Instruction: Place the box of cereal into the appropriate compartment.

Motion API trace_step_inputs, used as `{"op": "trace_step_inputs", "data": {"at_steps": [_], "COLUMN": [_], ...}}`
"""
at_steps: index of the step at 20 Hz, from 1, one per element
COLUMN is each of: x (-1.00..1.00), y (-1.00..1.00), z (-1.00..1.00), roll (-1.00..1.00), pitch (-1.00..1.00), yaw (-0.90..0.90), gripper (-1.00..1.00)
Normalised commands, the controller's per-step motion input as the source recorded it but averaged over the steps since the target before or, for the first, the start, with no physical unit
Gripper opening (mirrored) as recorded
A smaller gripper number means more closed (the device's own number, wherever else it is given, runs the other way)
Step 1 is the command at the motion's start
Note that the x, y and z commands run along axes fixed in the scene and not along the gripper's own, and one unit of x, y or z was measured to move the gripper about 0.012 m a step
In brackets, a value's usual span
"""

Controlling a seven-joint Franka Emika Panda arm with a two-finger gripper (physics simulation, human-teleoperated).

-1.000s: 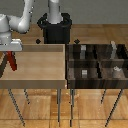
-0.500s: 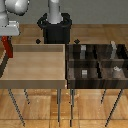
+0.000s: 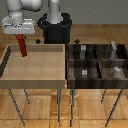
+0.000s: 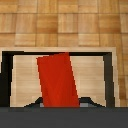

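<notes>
The gripper (image 3: 20, 34) is closed on the cereal box (image 3: 22, 47), which hangs from it, slightly tilted, above the far left corner of the tan wooden bin (image 3: 10, 80). Compared with a second ago, the arm has carried the box inward from the exterior view's left edge and raised it clear of the bin floor; half a second ago it sat further out to the left. In the wrist view the red box (image 4: 58, 80) fills the centre, with the bin's pale floor behind it. So the lift looks finished and the carry has begun. The compartment (image 3: 116, 51) with the tall grey block (image 3: 114, 48) lies well apart, at the far right of the dark divided bin (image 3: 100, 82).
</notes>
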Motion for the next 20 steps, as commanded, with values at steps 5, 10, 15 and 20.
{"op": "trace_step_inputs", "data": {"at_steps": [5,10,15,20], "x": [0.00,0.00,0.00,0.00], "y": [1.00,1.00,1.00,1.00], "z": [0.00,0.00,0.00,0.00], "roll": [0.00,0.00,0.00,0.00], "pitch": [0.00,0.00,0.00,0.00], "yaw": [0.00,0.00,0.00,0.00], "gripper": [-1.00,-1.00,-1.00,-1.00]}}
